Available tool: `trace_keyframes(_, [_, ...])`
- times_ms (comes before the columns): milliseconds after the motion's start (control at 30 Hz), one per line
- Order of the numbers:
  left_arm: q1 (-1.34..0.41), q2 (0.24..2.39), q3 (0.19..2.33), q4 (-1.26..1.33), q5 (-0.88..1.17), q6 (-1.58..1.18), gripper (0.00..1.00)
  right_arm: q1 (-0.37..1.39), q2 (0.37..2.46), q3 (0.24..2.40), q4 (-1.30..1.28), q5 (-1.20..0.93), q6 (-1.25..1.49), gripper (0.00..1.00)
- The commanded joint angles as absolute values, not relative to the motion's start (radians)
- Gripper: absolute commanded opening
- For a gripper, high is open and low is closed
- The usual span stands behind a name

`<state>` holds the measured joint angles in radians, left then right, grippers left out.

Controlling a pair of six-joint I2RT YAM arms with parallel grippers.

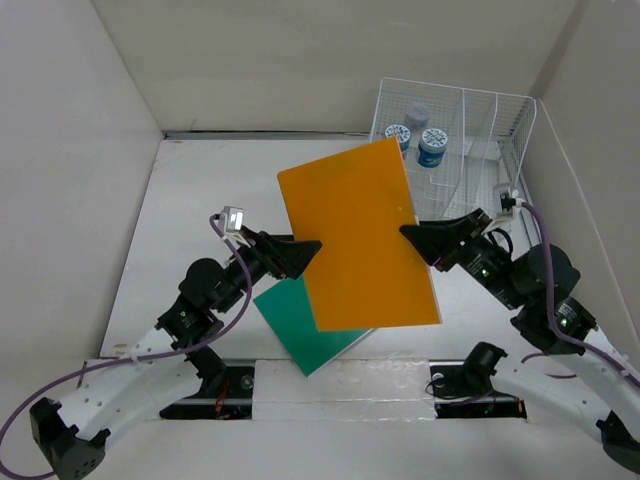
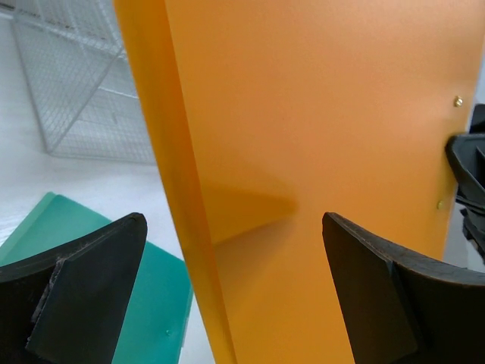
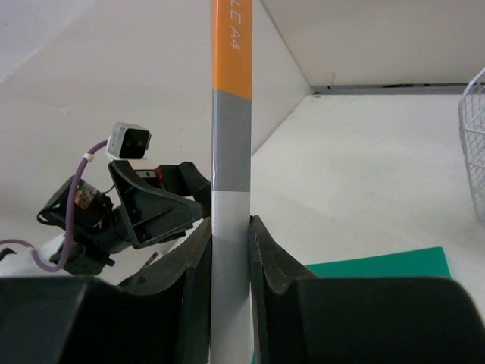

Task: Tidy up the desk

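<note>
An orange folder [image 1: 360, 240] hangs tilted above the white desk [image 1: 200, 200]. My right gripper [image 1: 410, 235] is shut on its grey-and-orange spine [image 3: 231, 152], with both fingers of the right gripper [image 3: 229, 224] pressed flat against it. My left gripper [image 1: 297, 255] is open at the folder's left edge. In the left wrist view, the left gripper [image 2: 233, 220] has that edge of the folder [image 2: 318, 152] standing between its wide jaws, touching neither. A green folder [image 1: 300, 330] lies flat on the desk, partly hidden under the orange one.
A white wire rack [image 1: 450, 130] stands at the back right and holds small bottles with blue-and-white lids [image 1: 432, 147]. Pale wall panels close off the left, back and right sides. The green folder [image 2: 163, 303] lies near the front edge.
</note>
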<state>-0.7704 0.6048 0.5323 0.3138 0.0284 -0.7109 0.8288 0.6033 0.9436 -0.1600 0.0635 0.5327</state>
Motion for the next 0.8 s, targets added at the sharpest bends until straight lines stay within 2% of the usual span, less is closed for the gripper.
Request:
trace_keyframes(0, [-0.767, 0.601, 0.488, 0.506, 0.095, -0.716, 0.99, 0.793, 0.603, 0.957, -0.012, -0.026, 0.603, 0.00])
trace_keyframes(100, [-0.767, 0.595, 0.459, 0.613, 0.132, -0.742, 0.97, 0.753, 0.611, 0.914, 0.043, -0.084, 0.656, 0.00])
trace_keyframes(233, [-0.767, 0.597, 0.468, 0.641, 0.162, -0.746, 0.87, 0.701, 0.621, 0.851, 0.116, -0.161, 0.732, 0.00])
trace_keyframes(267, [-0.767, 0.588, 0.466, 0.659, 0.175, -0.747, 0.76, 0.692, 0.635, 0.835, 0.129, -0.182, 0.751, 0.00])
trace_keyframes(300, [-0.767, 0.588, 0.466, 0.660, 0.175, -0.747, 0.76, 0.692, 0.644, 0.834, 0.129, -0.183, 0.752, 0.00])
trace_keyframes(333, [-0.767, 0.578, 0.465, 0.664, 0.170, -0.746, 0.59, 0.692, 0.650, 0.828, 0.126, -0.183, 0.753, 0.00])
trace_keyframes(400, [-0.767, 0.549, 0.462, 0.660, 0.160, -0.739, 0.42, 0.692, 0.669, 0.810, 0.124, -0.178, 0.756, 0.00])
trace_keyframes(433, [-0.767, 0.543, 0.466, 0.649, 0.150, -0.735, 0.29, 0.692, 0.672, 0.804, 0.124, -0.179, 0.756, 0.00])
trace_keyframes(500, [-0.767, 0.531, 0.485, 0.612, 0.155, -0.713, 0.16, 0.692, 0.683, 0.796, 0.123, -0.205, 0.746, 0.01])
trace_keyframes(533, [-0.767, 0.529, 0.491, 0.601, 0.164, -0.712, 0.00, 0.692, 0.699, 0.793, 0.120, -0.216, 0.741, 0.13])
trace_keyframes(600, [-0.767, 0.519, 0.502, 0.580, 0.175, -0.701, 0.00, 0.692, 0.713, 0.788, 0.115, -0.264, 0.724, 0.31])
trace_keyframes(633, [-0.767, 0.515, 0.503, 0.583, 0.199, -0.698, 0.00, 0.692, 0.722, 0.782, 0.112, -0.278, 0.715, 0.49])
trace_keyframes(700, [-0.767, 0.499, 0.499, 0.594, 0.225, -0.695, 0.00, 0.692, 0.732, 0.775, 0.106, -0.322, 0.693, 0.63])
trace_keyframes(733, [-0.767, 0.491, 0.496, 0.598, 0.254, -0.696, 0.00, 0.692, 0.735, 0.773, 0.106, -0.339, 0.683, 0.73])
trace_keyframes(767, [-0.767, 0.486, 0.495, 0.598, 0.268, -0.696, 0.00, 0.692, 0.748, 0.772, 0.104, -0.385, 0.658, 0.77])
